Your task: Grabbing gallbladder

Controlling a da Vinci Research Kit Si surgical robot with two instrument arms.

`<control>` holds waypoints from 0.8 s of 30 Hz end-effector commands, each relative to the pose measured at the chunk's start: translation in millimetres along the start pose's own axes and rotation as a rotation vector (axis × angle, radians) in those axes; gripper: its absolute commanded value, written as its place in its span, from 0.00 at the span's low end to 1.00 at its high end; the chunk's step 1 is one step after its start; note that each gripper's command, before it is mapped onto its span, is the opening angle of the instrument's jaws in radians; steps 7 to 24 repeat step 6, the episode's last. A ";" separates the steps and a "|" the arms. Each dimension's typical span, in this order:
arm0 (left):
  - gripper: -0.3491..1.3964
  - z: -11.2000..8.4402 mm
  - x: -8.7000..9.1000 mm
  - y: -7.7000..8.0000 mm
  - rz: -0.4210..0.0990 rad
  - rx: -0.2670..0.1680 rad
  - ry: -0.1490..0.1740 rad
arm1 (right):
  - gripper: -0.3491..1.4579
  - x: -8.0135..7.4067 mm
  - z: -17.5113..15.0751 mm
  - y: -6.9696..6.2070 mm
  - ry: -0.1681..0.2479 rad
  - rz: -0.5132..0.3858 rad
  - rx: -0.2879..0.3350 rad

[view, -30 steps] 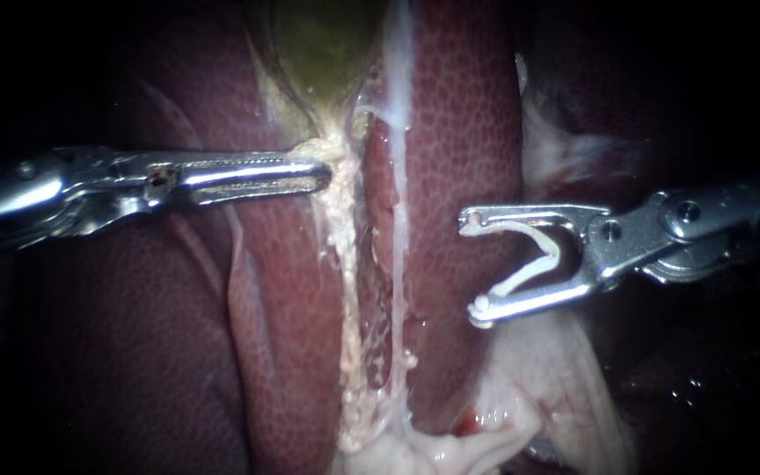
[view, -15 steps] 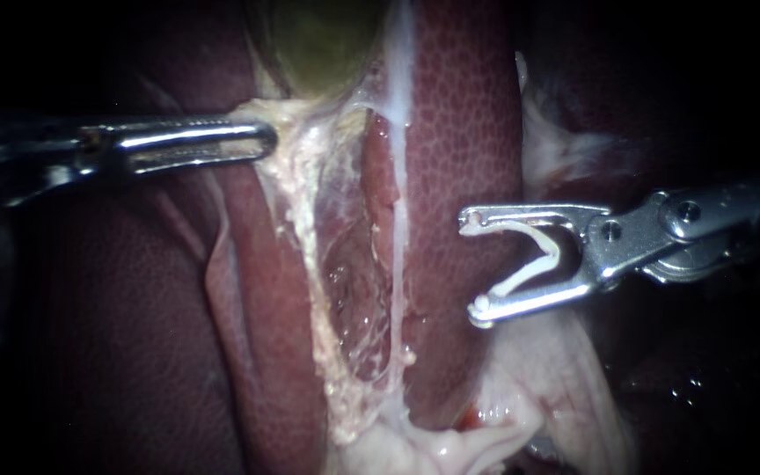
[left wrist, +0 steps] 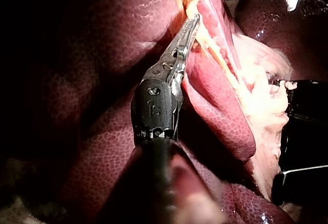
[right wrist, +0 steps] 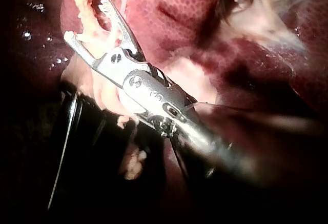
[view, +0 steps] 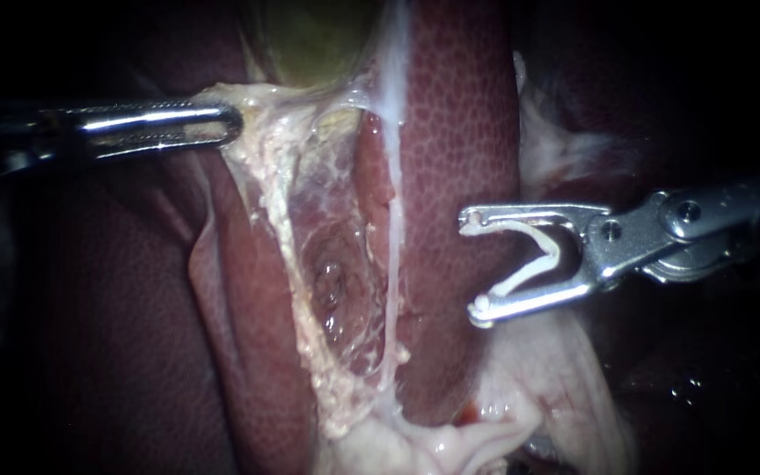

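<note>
The greenish gallbladder (view: 314, 40) lies at the top of the endoscope view between lobes of dark red liver (view: 459, 132). My left instrument (view: 226, 123) has its jaws shut on the pale, fatty tissue at the gallbladder's lower end and holds it stretched to the left. A thin, glistening membrane (view: 332, 264) is spread below it. In the left wrist view the same jaws (left wrist: 193, 23) pinch that pale tissue. My right instrument (view: 475, 264) hangs apart over the right liver lobe, its wide jaws carrying a white clip (view: 538, 255); the right wrist view shows these jaws (right wrist: 87, 19) touching no tissue.
A whitish strand (view: 395, 176) runs down from the gallbladder along the liver. Pale fatty tissue (view: 433, 444) bunches at the lower middle, and more pale tissue (view: 556, 149) lies behind the right instrument. The surroundings are dark.
My left instrument has drawn up and to the left with the pale tissue in its jaws, stretching it and opening the membrane below. The right instrument has not moved.
</note>
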 end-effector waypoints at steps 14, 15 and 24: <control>0.00 0.2 0.2 -0.1 0.002 -0.001 0.000 | 0.52 0.0 0.0 0.0 0.000 0.000 0.000; 0.00 0.2 0.2 -0.1 0.002 -0.001 0.000 | 0.52 0.0 0.0 0.0 0.000 0.000 0.000; 0.00 0.2 0.2 -0.1 0.002 -0.001 0.000 | 0.52 0.0 0.0 0.0 0.000 0.000 0.000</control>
